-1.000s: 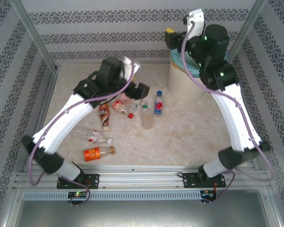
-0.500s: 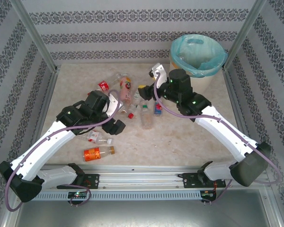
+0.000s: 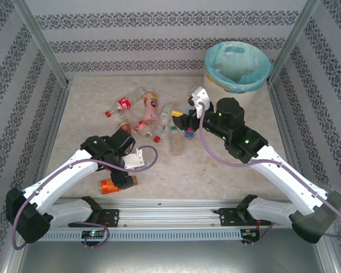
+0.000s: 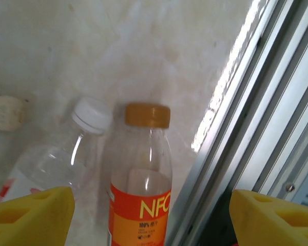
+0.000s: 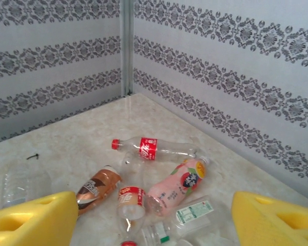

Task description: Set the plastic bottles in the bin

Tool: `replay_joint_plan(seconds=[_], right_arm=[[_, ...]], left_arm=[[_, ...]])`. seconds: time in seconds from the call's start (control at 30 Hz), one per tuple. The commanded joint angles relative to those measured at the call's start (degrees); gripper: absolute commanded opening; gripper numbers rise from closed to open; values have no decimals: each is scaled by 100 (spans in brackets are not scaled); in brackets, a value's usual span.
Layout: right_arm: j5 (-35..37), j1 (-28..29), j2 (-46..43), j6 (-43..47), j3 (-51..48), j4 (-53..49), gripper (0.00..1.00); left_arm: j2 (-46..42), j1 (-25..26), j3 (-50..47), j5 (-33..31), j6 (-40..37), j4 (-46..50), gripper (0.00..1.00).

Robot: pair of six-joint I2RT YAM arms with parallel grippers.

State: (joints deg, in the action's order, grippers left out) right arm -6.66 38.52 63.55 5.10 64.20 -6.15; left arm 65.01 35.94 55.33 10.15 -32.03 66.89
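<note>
The clear plastic bottle with orange label and amber cap [image 4: 141, 174] is found flat on the pale desk [image 4: 143, 46], lower centre of the left wrist frame, between the wide, empty left jaws; its long axis is pointed upward, cap first.

Bottles [image 3: 175, 142] ctr — bin [image 3: 216, 85] far-R corner

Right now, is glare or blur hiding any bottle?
Left wrist: strong glare streaks the metal rail beside the orange-label bottle, whose print is sharp. Right wrist: even light, the pink bottle crisp, clear bottles at the bottom edge faint. Top external: soft, no harsh shadows.
</note>
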Motion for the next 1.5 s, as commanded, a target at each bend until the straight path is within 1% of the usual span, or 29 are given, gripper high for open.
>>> replay_joint_plan(seconds=[0.0, 0.13, 0.23, 0.4, 0.67, 0.83, 1.03, 1.23, 1.47], right_arm=[[234, 24, 2, 253, -122, 99, 78], [195, 40, 96, 299, -89, 93, 78], [166, 45, 164, 373, -36, 30, 78], [182, 59, 167, 522, -70, 18, 79], [200, 60, 149, 694, -166, -9, 80], [296, 51, 150, 886, -203, -52, 81], [340, 57, 185, 1062, -211, -81, 81], [350, 51, 250, 1107, -198, -81, 81], [334, 56, 296, 1116, -176, -83, 81]], left_arm=[[171, 36, -290, -459, -289, 307, 79], [363, 40, -772, -1002, -271, 99, 81], [367, 44, -1007, -1212, -295, -130, 83], [443, 47, -1297, -1198, -203, -535, 88], [893, 114, -1508, -1272, -29, -1109, 89], [1142, 180, -1480, -1096, 17, -1286, 87], [1226, 303, -1546, -862, 53, -1438, 80], [1138, 360, -1585, -1083, -66, -1498, 69], [1005, 461, -1738, -983, -68, -1622, 67]])
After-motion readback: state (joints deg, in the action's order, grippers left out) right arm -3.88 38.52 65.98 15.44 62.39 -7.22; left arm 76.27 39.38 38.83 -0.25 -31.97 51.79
